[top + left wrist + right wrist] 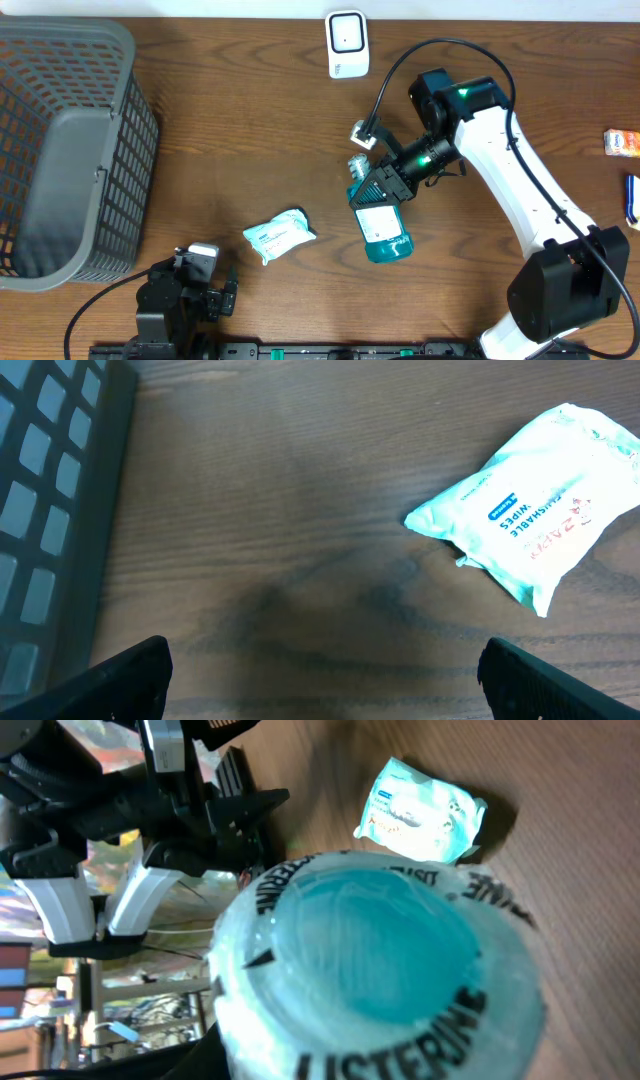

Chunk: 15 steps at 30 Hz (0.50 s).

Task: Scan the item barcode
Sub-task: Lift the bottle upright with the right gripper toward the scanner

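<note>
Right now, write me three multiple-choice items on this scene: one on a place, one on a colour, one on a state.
1. Seen from overhead, where do the wipes lie relative to the bottle?
A. on top of it
B. left of it, on the table
C. right of it

2. What colour is the bottle?
A. red
B. black
C. teal

3. The right gripper is:
A. shut on the bottle
B. open and empty
C. out of view

Answers:
1 B: the wipes rest on bare wood to the bottle's left, apart from it.
2 C: its body shows teal in both the overhead and right wrist views.
3 A: the bottle's upper end sits clamped in that gripper.
</note>
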Motion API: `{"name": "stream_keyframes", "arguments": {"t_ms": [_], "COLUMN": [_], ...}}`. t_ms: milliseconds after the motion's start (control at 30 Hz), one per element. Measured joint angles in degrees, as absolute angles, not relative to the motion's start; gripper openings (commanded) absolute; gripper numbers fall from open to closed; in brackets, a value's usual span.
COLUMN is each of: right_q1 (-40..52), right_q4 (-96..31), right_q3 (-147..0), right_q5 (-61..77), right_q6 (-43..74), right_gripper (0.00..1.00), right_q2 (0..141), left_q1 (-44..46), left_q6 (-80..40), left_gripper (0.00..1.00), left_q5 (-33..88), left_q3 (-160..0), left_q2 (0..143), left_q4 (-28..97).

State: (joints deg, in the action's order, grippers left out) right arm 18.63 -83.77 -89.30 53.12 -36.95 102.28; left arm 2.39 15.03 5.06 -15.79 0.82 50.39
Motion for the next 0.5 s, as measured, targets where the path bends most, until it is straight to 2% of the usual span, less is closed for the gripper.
{"name": "stream_keyframes", "arguments": {"t_ms": [133, 267, 367, 500], "right_q1": [19.00, 21.06, 24.18, 29.10], "right_q4": [-81.01, -72.62, -67.35, -64.38], "right_q3": [-89.30, -89.30, -89.30, -89.30], "right_q5": [51.81, 42.28, 26.06, 6.04], "right_q6": [-36.14, -25.21, -10.66, 1.63], "right_gripper": [0.01, 0.01, 0.01, 0.01], "right_q2": [102.26, 102.26, 102.26, 102.26], "left_q1": [2.39, 2.39, 2.39, 2.39], "left_q6": [15.03, 15.03, 15.00, 15.03], "left_gripper": [0.98, 0.98, 0.98, 0.98], "left_q5": [5.06, 5.06, 5.06, 5.06], "left_q3": [-15.79, -15.79, -15.79, -15.79], "left_q2": [0.82, 0.82, 0.82, 0.82], "left_q4": [50.39, 50.39, 50.39, 50.39]}}
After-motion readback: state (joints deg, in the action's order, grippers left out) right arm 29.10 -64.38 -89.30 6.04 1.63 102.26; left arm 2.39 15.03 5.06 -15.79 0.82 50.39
